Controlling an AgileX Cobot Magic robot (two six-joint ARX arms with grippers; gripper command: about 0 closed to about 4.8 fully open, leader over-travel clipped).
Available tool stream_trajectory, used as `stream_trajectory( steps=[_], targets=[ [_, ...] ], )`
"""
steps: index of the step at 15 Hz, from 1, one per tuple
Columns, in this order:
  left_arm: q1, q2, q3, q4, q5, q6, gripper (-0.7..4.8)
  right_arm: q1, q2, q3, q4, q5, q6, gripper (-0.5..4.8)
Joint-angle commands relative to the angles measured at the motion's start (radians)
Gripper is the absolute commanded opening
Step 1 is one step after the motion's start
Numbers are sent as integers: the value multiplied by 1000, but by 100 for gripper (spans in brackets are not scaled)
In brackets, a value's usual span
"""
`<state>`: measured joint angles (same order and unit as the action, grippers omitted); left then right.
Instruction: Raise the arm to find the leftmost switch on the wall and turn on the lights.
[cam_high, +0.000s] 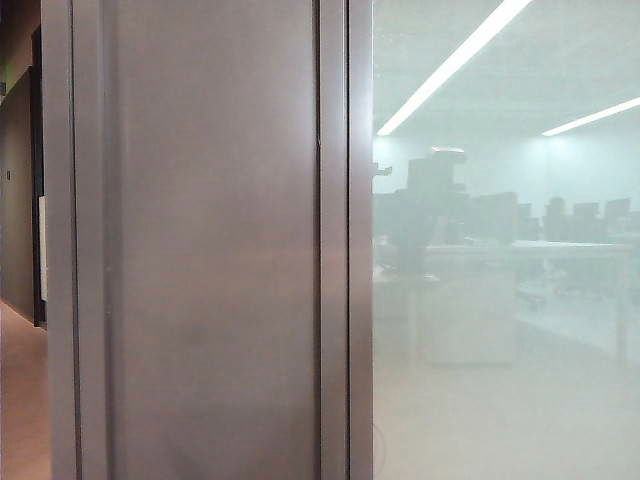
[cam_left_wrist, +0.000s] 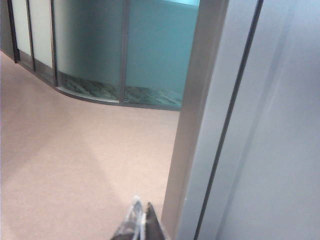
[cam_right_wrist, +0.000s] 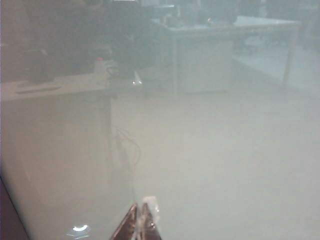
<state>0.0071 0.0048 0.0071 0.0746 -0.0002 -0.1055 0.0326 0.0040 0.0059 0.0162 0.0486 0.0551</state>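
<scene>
No wall switch shows in any view. In the exterior view the arm appears only as a hazy dark silhouette with a bulky head (cam_high: 432, 195) in the frosted glass (cam_high: 500, 380). My left gripper (cam_left_wrist: 141, 216) is shut and empty. It hangs over pinkish floor, just beside a grey metal frame post (cam_left_wrist: 192, 165). My right gripper (cam_right_wrist: 141, 214) is also shut with nothing in it, its tips pointing at frosted glass (cam_right_wrist: 225, 165) close in front.
A wide brushed-metal panel (cam_high: 210, 250) fills the left of the exterior view, with a corridor (cam_high: 22, 380) beyond it. Behind the glass are desks with dark monitors (cam_high: 580, 215) and bright ceiling strips (cam_high: 450, 65). A curved glass wall (cam_left_wrist: 100, 55) bounds the floor.
</scene>
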Motion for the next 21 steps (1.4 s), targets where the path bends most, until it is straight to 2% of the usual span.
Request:
stream_trajectory(
  steps=[1,21],
  targets=[
    [2,-1,2,10,4,0,-5,2,-2,2,18,-3,5,-1],
    [2,-1,2,9,4,0,-5,2,-2,2,4,-25,4,-1]
  ],
)
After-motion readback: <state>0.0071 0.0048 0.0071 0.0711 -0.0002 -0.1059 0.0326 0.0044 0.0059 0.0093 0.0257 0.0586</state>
